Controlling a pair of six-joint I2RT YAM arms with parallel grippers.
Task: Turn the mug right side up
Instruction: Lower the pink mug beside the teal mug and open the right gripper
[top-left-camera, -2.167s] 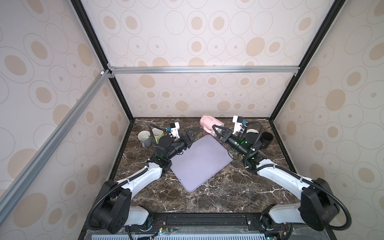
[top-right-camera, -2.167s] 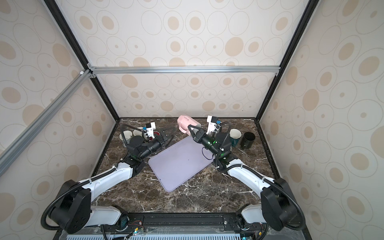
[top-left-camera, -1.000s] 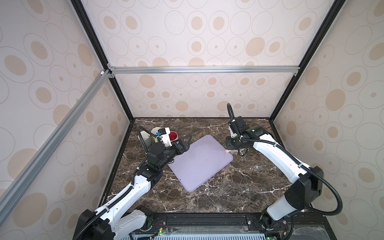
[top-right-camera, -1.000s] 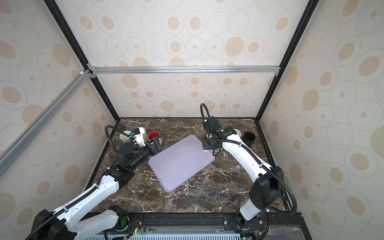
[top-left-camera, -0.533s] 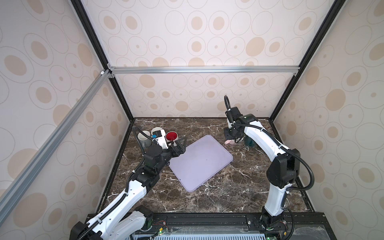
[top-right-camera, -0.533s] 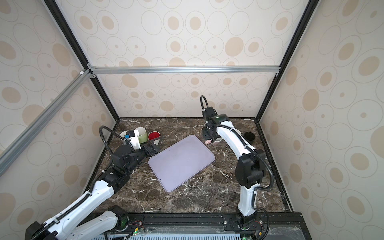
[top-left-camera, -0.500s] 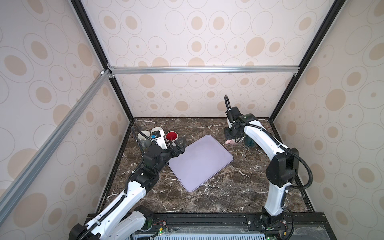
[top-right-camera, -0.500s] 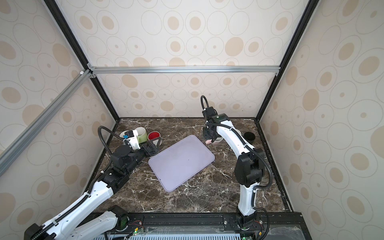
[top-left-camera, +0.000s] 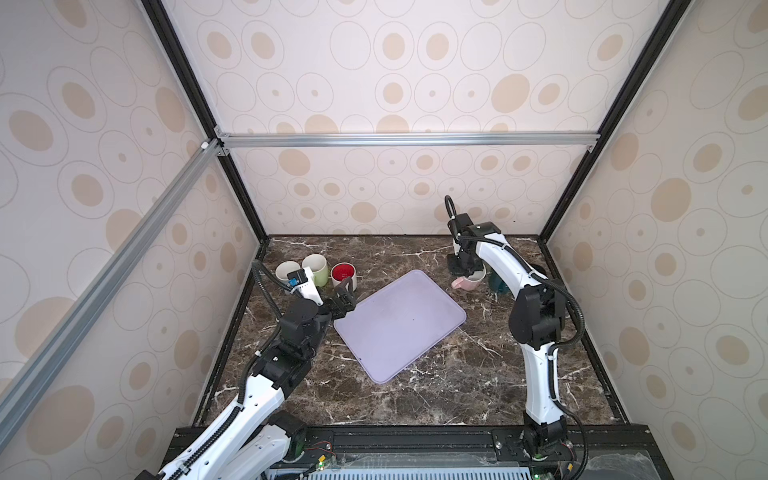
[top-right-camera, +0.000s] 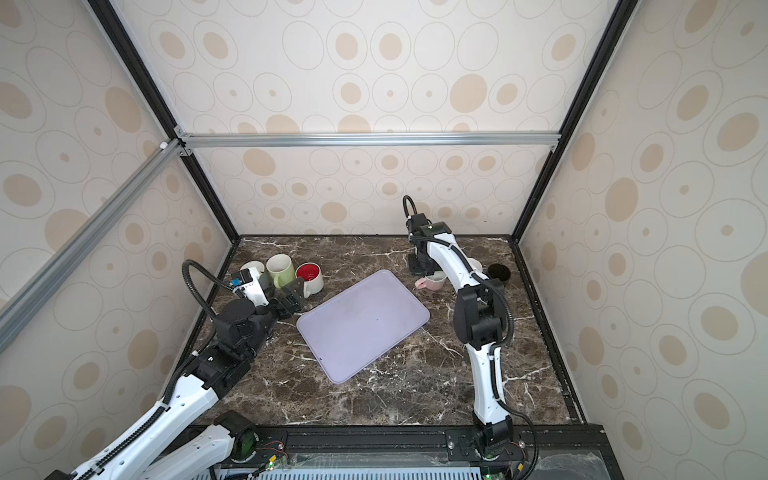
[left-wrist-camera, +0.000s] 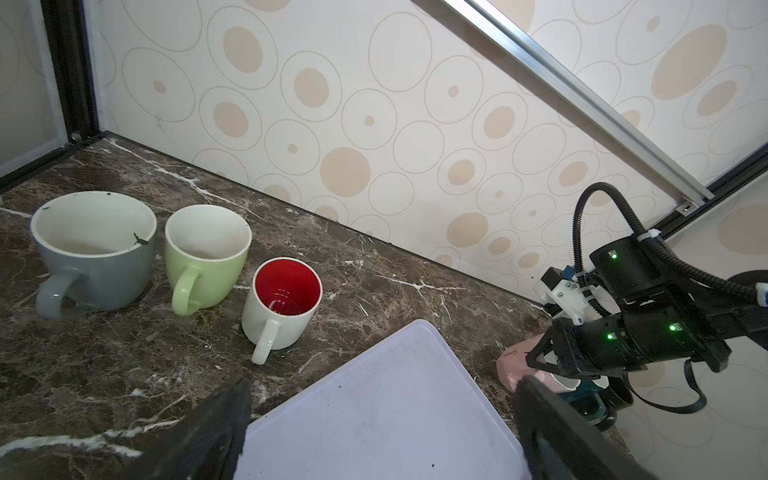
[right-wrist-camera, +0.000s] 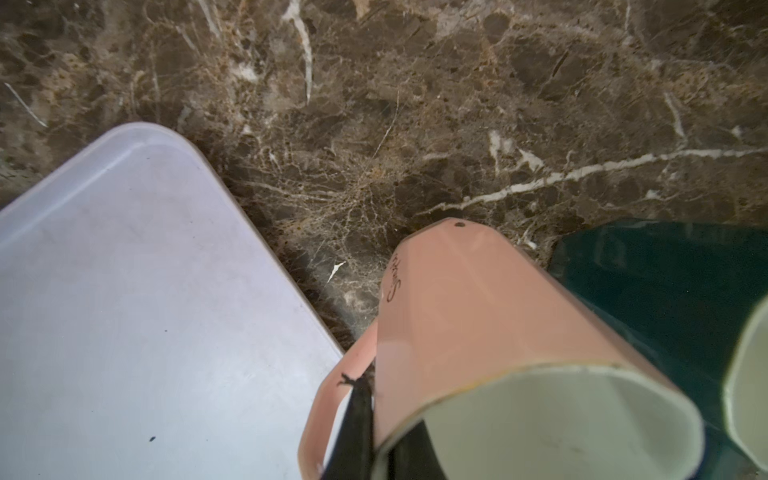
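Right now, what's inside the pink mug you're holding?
The pink mug shows a pale, bare inner wall. One finger of the right pincer reaches in over the rim, pinching the wall against the outer finger. Its floor is not visible in any view.

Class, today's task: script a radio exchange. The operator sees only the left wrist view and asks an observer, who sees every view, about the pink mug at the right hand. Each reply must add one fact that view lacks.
Operator: I have the left wrist view only. How is it gripped?
Observer: The right hand is shut on the wall of the pink mug, beside the handle, with one finger inside the rim and one outside.
Operator: The hand hides the mouth from me. Is it facing up or down?
Observer: Up. The right wrist view looks into its white inside, and in a top view the pink mug sits below the hand, which points down at it.
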